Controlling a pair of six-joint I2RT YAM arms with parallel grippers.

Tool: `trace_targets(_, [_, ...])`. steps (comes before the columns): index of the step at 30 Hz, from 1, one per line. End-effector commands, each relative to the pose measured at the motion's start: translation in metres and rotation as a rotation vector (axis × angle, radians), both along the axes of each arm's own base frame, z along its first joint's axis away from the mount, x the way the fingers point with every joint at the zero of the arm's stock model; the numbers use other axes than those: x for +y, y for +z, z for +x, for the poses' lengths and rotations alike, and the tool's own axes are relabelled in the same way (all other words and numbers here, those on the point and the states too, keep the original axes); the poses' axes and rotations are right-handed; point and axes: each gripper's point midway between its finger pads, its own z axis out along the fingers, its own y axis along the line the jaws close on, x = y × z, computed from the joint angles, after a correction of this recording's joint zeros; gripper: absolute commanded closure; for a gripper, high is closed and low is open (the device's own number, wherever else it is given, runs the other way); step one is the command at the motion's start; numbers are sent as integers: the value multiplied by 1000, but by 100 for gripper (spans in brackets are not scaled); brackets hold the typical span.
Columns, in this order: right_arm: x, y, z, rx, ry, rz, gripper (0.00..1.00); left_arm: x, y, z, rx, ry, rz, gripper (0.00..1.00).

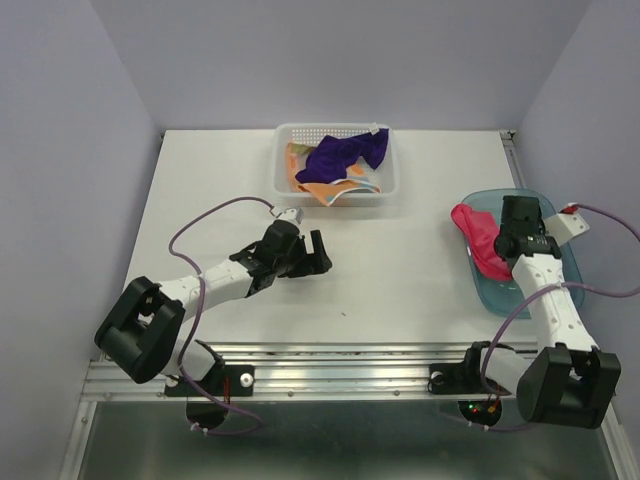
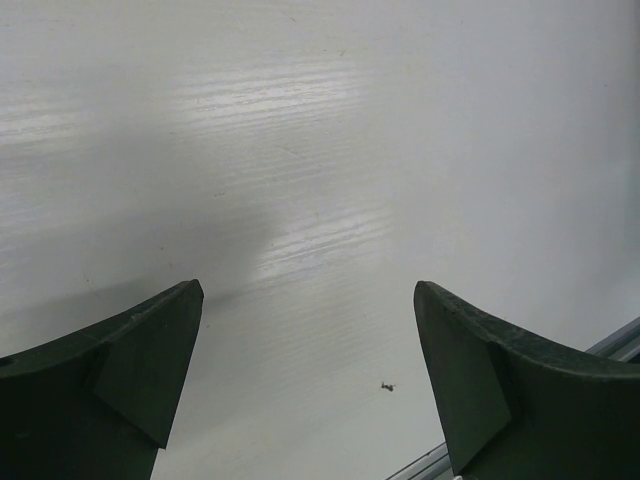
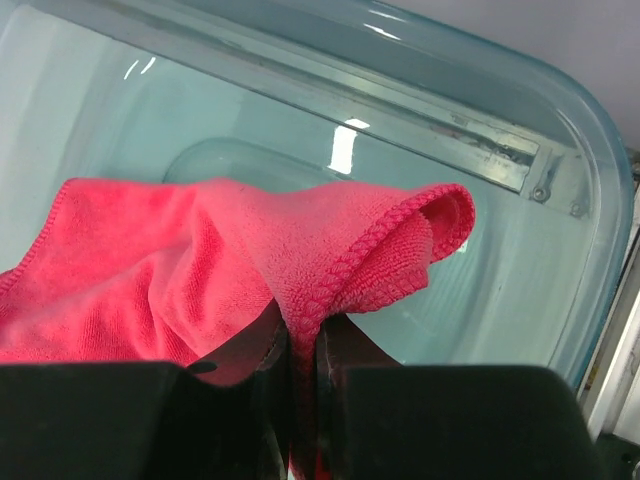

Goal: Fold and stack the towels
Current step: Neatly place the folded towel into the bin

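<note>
- pink towel (image 3: pixel 180 280): soft cloth; you can see a fuzzy looped pile and a ribbed, stitched hem.
- tray (image 3: pixel 560 150): translucent plastic, smooth and glossy, with bright glints on it.
- table (image 2: pixel 350 150): smooth, with a faint sheen and fine streaks.
- basket (image 1: pixel 281 165): perforated plastic.
- purple towel (image 1: pixel 345 152) and orange towel (image 1: pixel 318 190): limp cloth, matt to your eye.
- left fingers (image 2: pixel 110 380): dark, matt, slightly grainy.
- rail (image 1: pixel 330 368): bare metal with a dull shine.
</note>
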Motion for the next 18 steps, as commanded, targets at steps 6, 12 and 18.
trace_targets(6, [-6, -19, -9, -35, -65, -1, 99, -4, 4, 3, -31, -24, -18, 1])
trace_targets(12, [-15, -3, -4, -45, -62, -55, 99, -3, 4, 3, -30, -22, -18, 1])
trace_targets(18, [-13, 39, 36, -153, 89, -100, 99, -4, 6, 5, -37, -22, -20, 1])
